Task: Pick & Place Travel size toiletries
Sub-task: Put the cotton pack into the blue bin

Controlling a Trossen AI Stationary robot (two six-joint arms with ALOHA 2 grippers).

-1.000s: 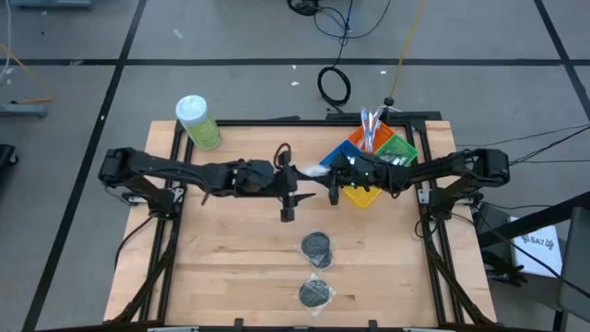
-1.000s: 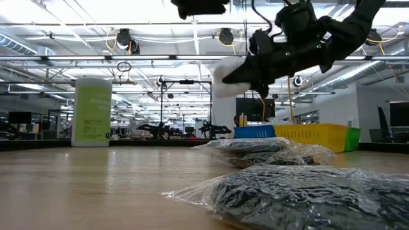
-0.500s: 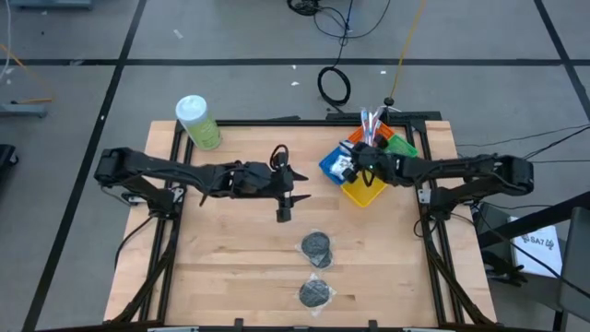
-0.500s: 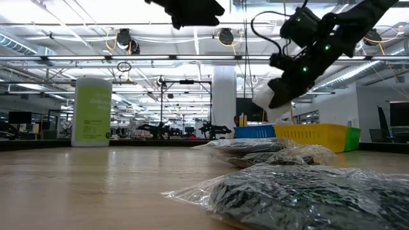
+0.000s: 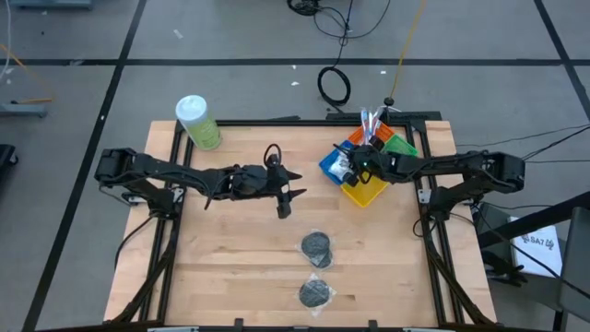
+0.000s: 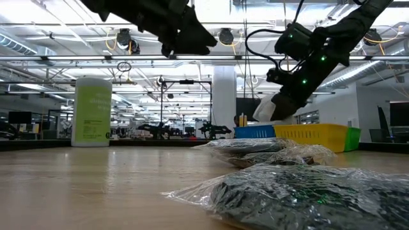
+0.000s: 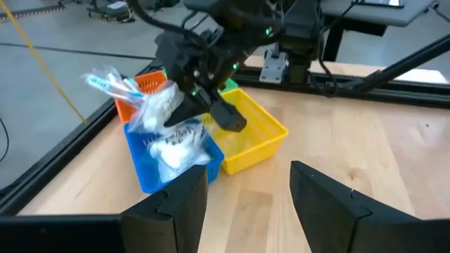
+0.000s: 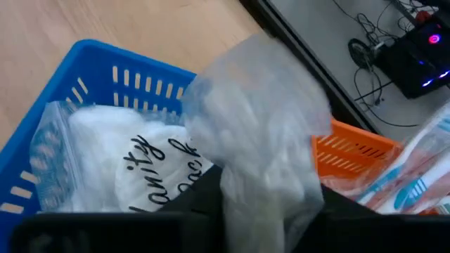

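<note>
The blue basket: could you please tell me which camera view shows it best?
The left wrist view: the blue basket appears whole, with a cotton-ball bag inside. The right wrist view shows one corner close up, the high view a small patch beneath the right arm, the low view only a distant strip.

Two dark jointed arms, looped black cables

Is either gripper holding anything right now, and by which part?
The right gripper pinches a clear bag of cotton balls by its lower end, above the blue basket. The left gripper is open and empty.
</note>
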